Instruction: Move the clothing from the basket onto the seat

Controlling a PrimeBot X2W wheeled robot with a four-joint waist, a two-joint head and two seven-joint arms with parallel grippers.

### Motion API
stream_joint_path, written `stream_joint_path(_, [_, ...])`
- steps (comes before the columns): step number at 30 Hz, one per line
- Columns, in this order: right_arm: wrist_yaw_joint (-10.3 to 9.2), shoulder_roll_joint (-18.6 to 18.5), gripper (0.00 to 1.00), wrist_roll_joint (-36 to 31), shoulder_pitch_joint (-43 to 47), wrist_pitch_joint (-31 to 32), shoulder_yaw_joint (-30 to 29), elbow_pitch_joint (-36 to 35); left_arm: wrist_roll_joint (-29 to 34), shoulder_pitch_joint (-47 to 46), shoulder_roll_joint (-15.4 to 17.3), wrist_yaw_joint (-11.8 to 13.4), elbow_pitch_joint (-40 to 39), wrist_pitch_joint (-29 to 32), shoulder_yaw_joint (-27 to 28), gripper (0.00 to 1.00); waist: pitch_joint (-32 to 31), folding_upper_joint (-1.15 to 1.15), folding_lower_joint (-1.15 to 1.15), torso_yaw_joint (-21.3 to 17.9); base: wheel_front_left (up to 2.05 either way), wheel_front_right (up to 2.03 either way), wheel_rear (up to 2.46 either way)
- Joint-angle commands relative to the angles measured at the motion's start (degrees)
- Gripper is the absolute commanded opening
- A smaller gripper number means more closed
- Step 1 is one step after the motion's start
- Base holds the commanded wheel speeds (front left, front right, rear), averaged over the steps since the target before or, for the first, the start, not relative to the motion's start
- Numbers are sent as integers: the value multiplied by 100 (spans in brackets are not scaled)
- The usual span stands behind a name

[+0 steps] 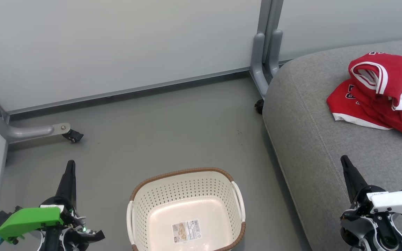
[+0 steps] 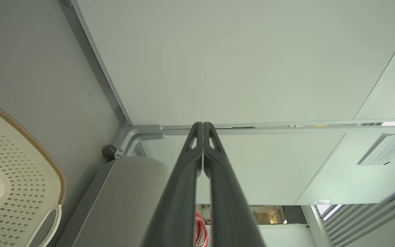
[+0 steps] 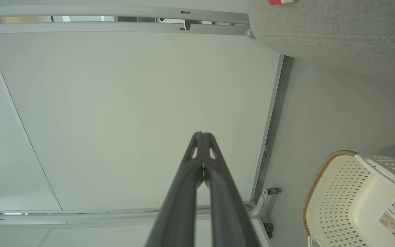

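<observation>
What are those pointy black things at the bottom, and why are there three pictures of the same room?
Those are a robot's two hands, called grippers. The big picture is from a camera on its head, looking down. The left gripper is at the lower left and the right gripper at the lower right. Each has two long dark fingers, pressed together now, holding nothing.

The other two pictures come from small cameras on the robot's wrists, looking along the fingers, so the room looks tipped over.

On the floor sits a white basket with holes in its sides. It is empty, with just a sticker on its bottom. The red clothing already lies in a heap on the grey seat to the right.
</observation>
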Motion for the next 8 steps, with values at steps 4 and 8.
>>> stream_joint_path(4, [-2,-16,0,0,-50,10,-19,13,-17,-56,21,-26,4,17,13,0,0,0,0,0,0,0,0])
stream_joint_path(8, [-2,-15,0,-1,-50,11,-20,13,-17,-56,21,-26,4,17,12,0,0,0,0,0,0,0,0])
